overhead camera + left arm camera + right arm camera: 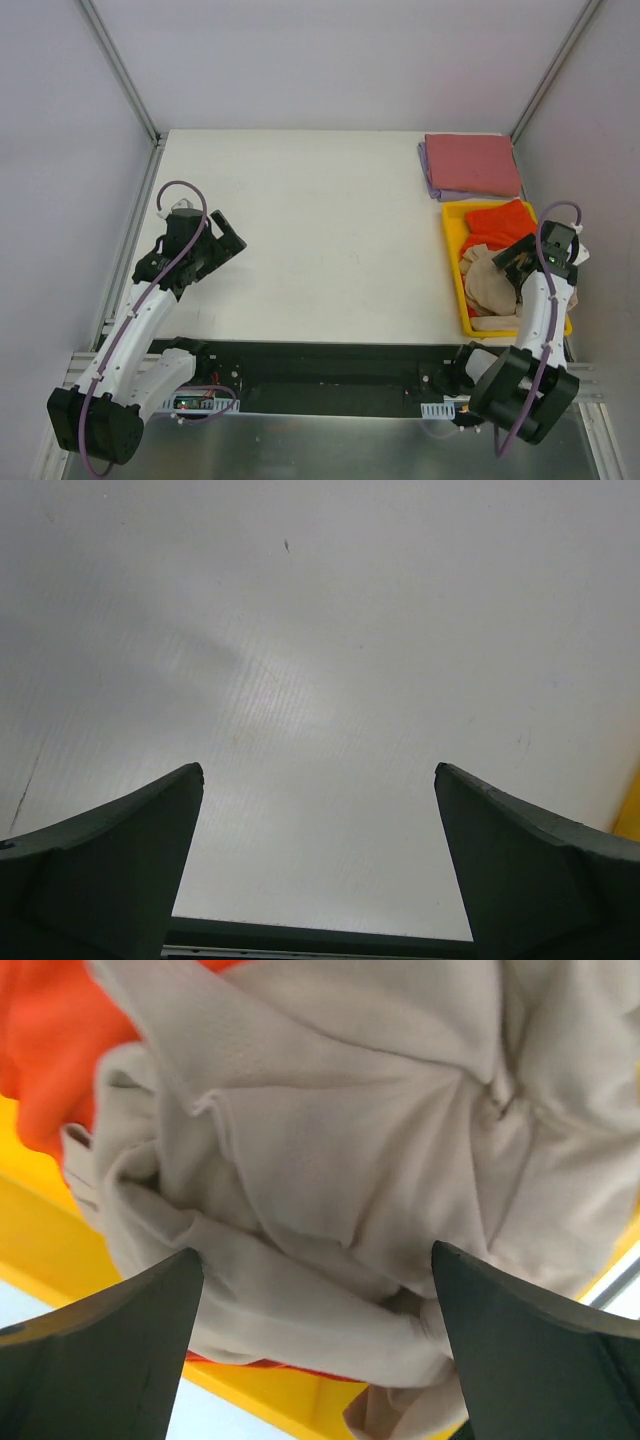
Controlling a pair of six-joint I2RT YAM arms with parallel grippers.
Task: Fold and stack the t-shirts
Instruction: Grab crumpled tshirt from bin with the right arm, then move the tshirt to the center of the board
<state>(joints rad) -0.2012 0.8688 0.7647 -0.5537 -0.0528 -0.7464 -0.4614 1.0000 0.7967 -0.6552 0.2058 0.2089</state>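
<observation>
A crumpled tan t-shirt (488, 285) (350, 1130) lies in the yellow tray (452, 262) (270, 1392) on top of a bright orange-red t-shirt (500, 220) (50, 1050). My right gripper (515, 262) (315, 1252) hovers just over the tan cloth, open, its jaws spread to either side of a fold and holding nothing. At the back right, a folded pink-red t-shirt (470, 163) rests on a folded lavender t-shirt (432, 178). My left gripper (225, 240) (318, 770) is open over the bare white table (320, 630) at the left, with nothing between its jaws.
The tray stands along the table's right edge, just in front of the folded stack. A sliver of the yellow tray (632, 810) shows at the right edge of the left wrist view. Grey enclosure walls and metal frame rails (120, 70) border the table.
</observation>
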